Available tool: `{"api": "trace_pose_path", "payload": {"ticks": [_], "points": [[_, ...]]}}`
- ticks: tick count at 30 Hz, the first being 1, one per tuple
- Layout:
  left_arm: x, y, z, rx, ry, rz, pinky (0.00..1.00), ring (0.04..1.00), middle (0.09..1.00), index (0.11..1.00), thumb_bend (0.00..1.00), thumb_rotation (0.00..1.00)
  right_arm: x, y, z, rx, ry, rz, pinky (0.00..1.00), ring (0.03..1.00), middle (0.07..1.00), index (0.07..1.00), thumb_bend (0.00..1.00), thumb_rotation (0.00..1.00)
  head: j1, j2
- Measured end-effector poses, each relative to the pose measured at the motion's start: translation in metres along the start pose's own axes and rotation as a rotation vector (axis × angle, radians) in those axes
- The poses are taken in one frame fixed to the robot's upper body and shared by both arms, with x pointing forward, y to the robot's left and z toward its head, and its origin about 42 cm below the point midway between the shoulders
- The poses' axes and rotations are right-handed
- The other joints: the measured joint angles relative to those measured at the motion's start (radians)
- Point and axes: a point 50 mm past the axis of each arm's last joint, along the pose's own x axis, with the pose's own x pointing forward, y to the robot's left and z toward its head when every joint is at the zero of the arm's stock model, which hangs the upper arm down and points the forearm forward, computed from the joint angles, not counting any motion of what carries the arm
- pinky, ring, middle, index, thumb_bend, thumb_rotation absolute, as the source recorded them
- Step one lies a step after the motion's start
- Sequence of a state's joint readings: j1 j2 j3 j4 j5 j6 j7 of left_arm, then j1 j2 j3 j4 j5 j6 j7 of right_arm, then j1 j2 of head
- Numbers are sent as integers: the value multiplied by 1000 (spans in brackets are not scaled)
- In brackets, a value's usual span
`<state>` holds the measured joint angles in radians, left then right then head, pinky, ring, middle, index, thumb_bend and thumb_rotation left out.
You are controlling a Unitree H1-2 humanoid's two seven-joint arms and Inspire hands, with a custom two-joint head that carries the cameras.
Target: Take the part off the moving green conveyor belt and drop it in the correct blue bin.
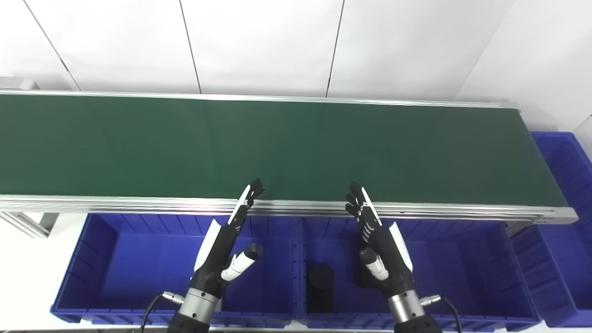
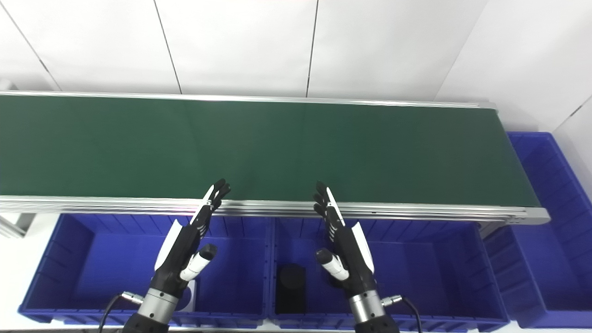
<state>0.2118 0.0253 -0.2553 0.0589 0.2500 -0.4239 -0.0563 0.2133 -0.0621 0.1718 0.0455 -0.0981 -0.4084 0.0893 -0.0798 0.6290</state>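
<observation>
The green conveyor belt [image 1: 296, 148] runs across the view with no part visible on it. My left hand [image 1: 226, 243] is open, fingers straight, reaching up over the left blue bin [image 1: 99, 240] with fingertips at the belt's near rail. My right hand [image 1: 379, 240] is open too, over the middle blue bin [image 1: 462, 268], fingertips at the rail. A black cylindrical part [image 1: 320, 286] lies in the middle bin, left of my right hand. A white part [image 2: 190, 292] shows in the left bin, mostly hidden by my left wrist.
A third blue bin [image 1: 566, 185] stands at the belt's right end. The belt's aluminium near rail [image 1: 138, 203] runs above the bins. A white panelled wall [image 1: 277, 46] stands behind the belt.
</observation>
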Motion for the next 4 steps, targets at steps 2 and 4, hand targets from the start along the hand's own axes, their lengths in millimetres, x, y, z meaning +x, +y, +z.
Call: {"api": "trace_pose_path", "payload": {"ticks": [2, 4], "points": [[0, 0, 0, 1, 1, 0, 1000, 993, 966, 999, 781, 1000, 0, 1, 0, -1, -1, 3, 934, 974, 1000, 1000, 1000, 963, -5, 0], [-1, 1, -1, 3, 1, -2, 1000, 991, 965, 999, 780, 1000, 0, 2, 0, -3, -2, 0, 937, 974, 1000, 1000, 1000, 961, -5, 1]]}}
